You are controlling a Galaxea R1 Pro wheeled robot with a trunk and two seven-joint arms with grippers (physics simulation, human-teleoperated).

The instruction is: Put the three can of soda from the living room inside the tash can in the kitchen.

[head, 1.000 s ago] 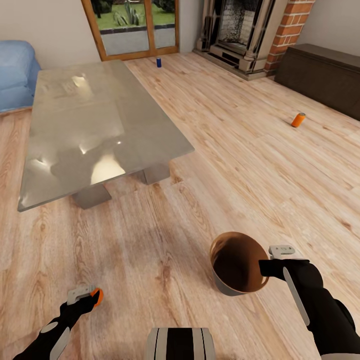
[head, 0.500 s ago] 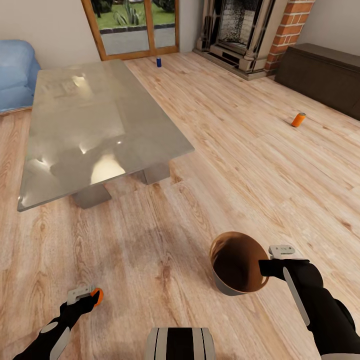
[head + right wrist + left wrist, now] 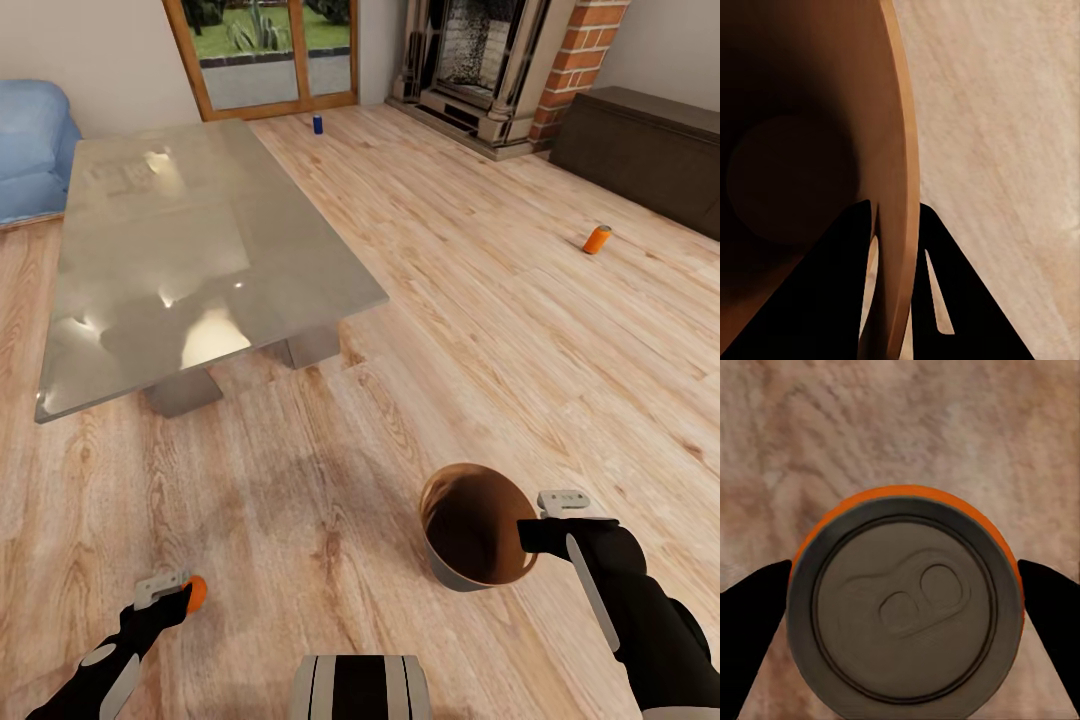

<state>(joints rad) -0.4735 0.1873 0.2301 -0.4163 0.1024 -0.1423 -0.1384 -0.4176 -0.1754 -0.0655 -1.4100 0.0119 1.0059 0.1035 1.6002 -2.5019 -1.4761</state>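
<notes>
Down low, the left gripper (image 3: 182, 592) holds an orange can (image 3: 196, 592) above the plank floor (image 3: 300, 480). Beyond the stone surface (image 3: 190, 250) stands a blue can (image 3: 317, 124). The right gripper (image 3: 535, 520) pinches the trash can (image 3: 475, 525) rim; another orange can (image 3: 596, 239) lies farther right.

Left gripper (image 3: 180, 590) clamped on orange can (image 3: 196, 592); right gripper (image 3: 530, 520) pinching bin (image 3: 470, 580) rim.

A stone-topped table (image 3: 190, 250) stands near the brick fireplace (image 3: 490, 60) (blue sofa (image 3: 30, 145) beyond).
</notes>
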